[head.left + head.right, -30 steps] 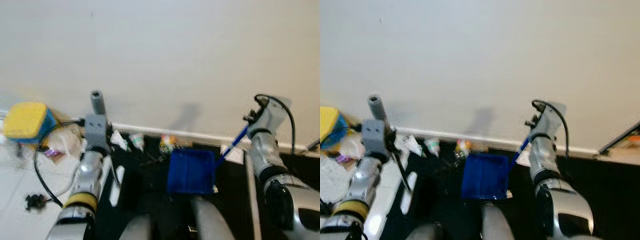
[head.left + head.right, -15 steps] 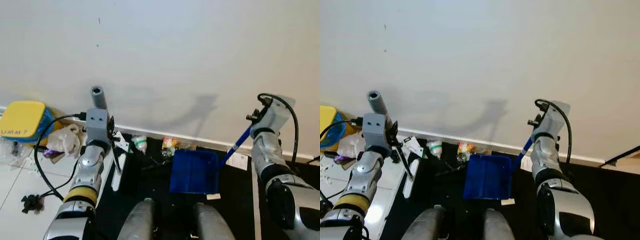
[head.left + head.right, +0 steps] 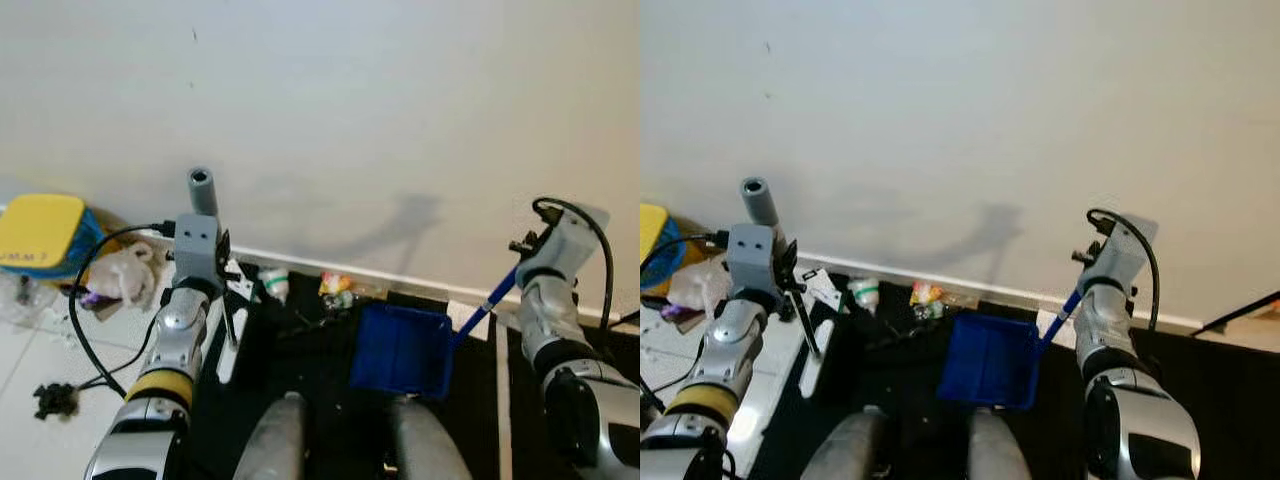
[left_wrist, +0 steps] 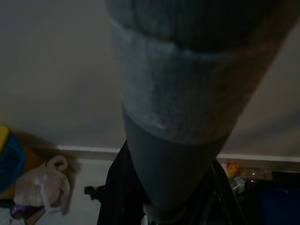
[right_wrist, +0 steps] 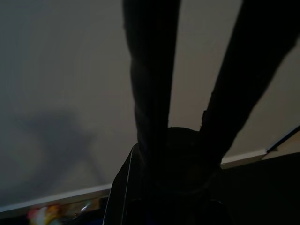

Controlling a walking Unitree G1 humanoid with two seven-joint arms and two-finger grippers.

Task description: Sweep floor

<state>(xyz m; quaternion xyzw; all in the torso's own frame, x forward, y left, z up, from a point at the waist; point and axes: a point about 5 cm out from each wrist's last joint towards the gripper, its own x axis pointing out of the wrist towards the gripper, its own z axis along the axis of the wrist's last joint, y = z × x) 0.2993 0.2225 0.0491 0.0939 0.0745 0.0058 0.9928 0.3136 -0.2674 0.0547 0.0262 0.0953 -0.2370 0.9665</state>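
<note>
White wall and baseboard back a dark mat beside pale tile. One blue dustpan lies flat on the mat, mouth toward the litter along the baseboard, apparently so scraps can be pushed in. Its blue handle slants up to the right gripper, whose fingers close on the handle end. The left gripper clasps one grey broom handle upright; its white head rests at the mat's edge, left of the litter. Further left sit one white bag, one yellow box and a black cable.
</note>
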